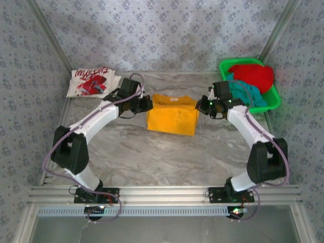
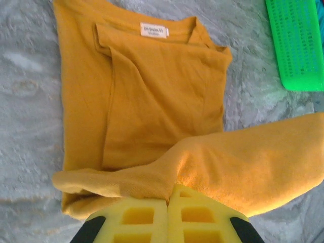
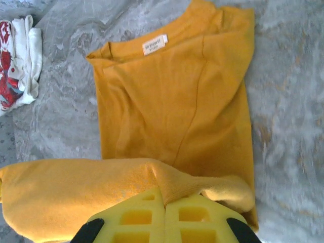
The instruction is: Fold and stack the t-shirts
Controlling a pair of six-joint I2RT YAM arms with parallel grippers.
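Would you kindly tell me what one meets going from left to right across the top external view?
white t-shirt with red graphic → left tool → yellow-orange t-shirt → right tool → green basket

You're working in a robotics lab test cell: robot arms point(image 1: 96, 119) bolted to an aluminium rail point(image 1: 167, 194), a marble-print surface point(image 1: 167, 152), and patterned backdrop walls point(image 1: 162, 30) hung on metal framing point(image 1: 48, 33).
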